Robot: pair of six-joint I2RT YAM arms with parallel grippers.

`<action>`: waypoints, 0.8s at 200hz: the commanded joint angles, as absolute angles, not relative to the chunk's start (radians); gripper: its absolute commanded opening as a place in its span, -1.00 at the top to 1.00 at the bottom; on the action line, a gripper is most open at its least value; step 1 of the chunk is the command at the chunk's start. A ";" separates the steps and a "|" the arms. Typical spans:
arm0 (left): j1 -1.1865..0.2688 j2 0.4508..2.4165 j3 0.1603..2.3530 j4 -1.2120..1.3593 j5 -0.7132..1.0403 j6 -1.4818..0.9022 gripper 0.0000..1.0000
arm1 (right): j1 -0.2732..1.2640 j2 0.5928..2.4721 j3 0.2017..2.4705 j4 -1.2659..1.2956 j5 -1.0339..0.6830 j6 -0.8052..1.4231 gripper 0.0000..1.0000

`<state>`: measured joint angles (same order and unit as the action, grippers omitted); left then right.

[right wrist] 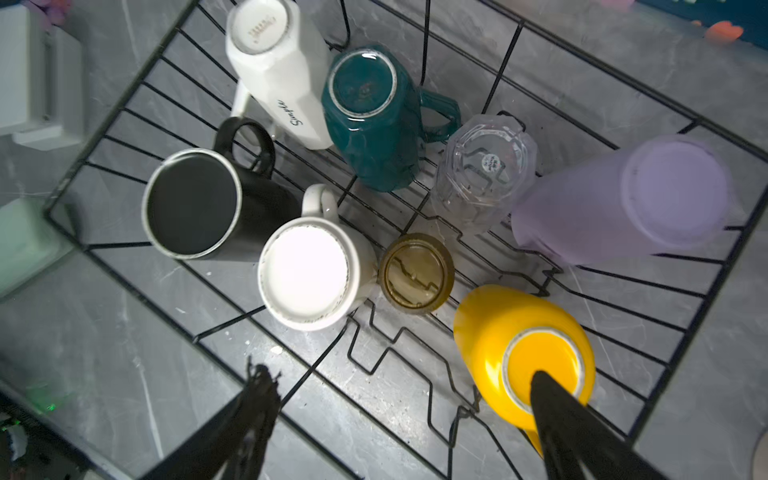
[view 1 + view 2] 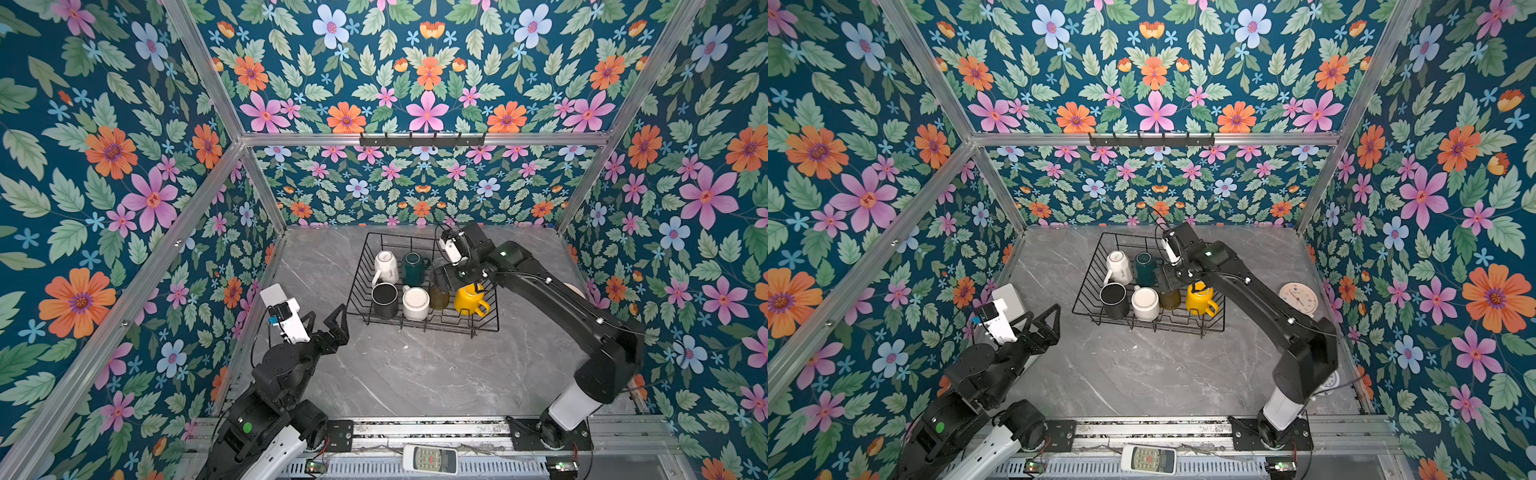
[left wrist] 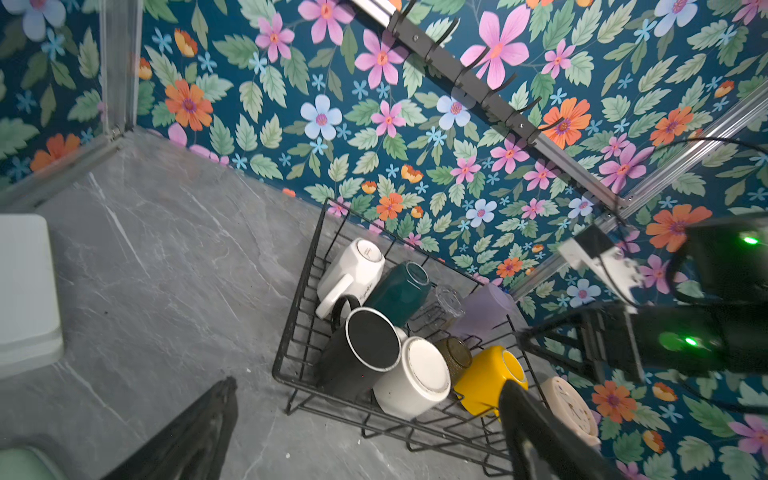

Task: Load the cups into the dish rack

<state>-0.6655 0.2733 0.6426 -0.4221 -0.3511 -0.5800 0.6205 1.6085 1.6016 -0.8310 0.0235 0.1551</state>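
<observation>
Black wire dish rack (image 2: 432,325) at twelve o'clock on the grey marbled table (image 2: 415,374), with all eight cups inside.

Read from the rack's centre in a top view:
- Far row:
  - script-marked white mug (image 1: 278,70) at ten o'clock, tilted, base up
  - green mug (image 1: 370,120) at eleven, base up
  - clear glass (image 1: 482,170) at one, upturned
  - lilac tumbler (image 1: 623,203) at two, hidden from above under the right arm (image 2: 540,299)
- Nearer row:
  - black mug (image 1: 195,203) at eight
  - plain white mug (image 1: 307,274) at six, foot ring up
  - amber tumbler (image 1: 415,272) at five
  - yellow mug (image 1: 511,336) at four, base up

Right gripper (image 1: 399,374) above the rack's three-o'clock half, jaws spread wide, grasping nothing. One fingertip (image 1: 550,403) over the yellow mug's base; no contact.

Left gripper (image 2: 330,318) at nine o'clock of the rack and clear of it, jaws released and empty.
</observation>
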 commanded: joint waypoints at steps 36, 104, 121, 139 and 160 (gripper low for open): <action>-0.664 0.423 0.646 -0.114 -0.558 -0.227 -0.99 | 0.464 1.233 1.229 -0.567 -0.084 0.194 -0.98; -0.596 0.533 0.383 0.271 -0.795 -0.054 -0.98 | 0.156 0.971 0.798 -0.274 -0.040 0.218 -0.98; -0.523 0.547 0.322 0.351 -0.762 -0.066 -0.98 | 0.151 0.966 0.741 -0.206 0.074 0.219 -0.98; -0.429 0.620 0.272 0.416 -0.704 -0.084 -0.98 | 0.145 0.966 0.652 -0.109 0.135 0.207 -0.98; -0.327 0.732 0.238 0.473 -0.638 -0.109 -0.98 | 0.113 0.977 0.576 -0.018 0.141 0.186 -0.98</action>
<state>-0.4034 0.6472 0.2687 0.3298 -0.7059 -0.0875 0.1356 0.9703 0.6342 -0.1921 0.0696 0.2054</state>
